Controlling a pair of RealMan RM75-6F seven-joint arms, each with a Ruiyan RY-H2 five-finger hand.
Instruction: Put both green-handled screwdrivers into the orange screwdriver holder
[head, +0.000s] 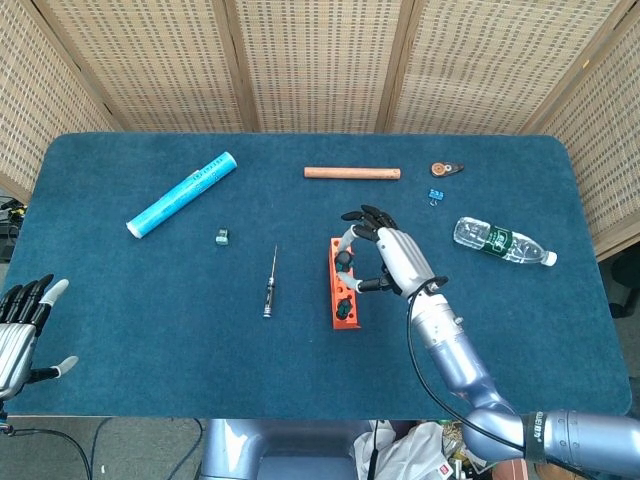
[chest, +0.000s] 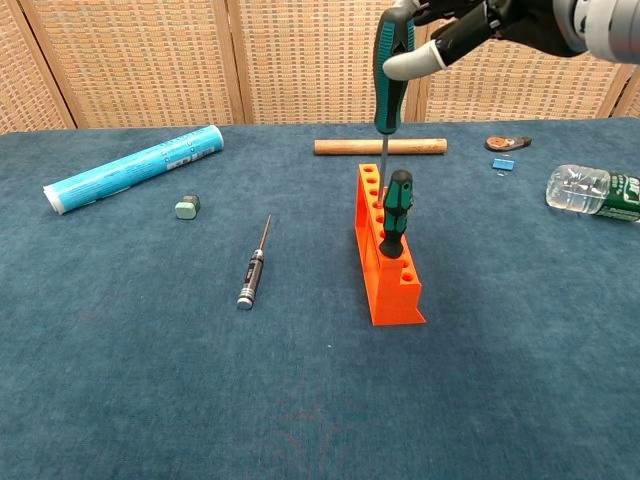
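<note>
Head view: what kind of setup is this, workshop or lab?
Likely a lab test station, not a workshop: a blue cloth-covered table, woven screens closing in the back, and unrelated props laid out, such as a water bottle.

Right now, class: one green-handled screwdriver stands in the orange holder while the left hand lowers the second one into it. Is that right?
Not quite: it is the right hand, not the left, that holds the second screwdriver over the holder, as the chest view shows. The other screwdriver does stand in it.

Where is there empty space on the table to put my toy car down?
The big bare patch is the near side of the blue table, in front of the orange holder and the small black screwdriver. It is crowded at the far right, by the bottle, and around the holder, where the right hand works.
</note>
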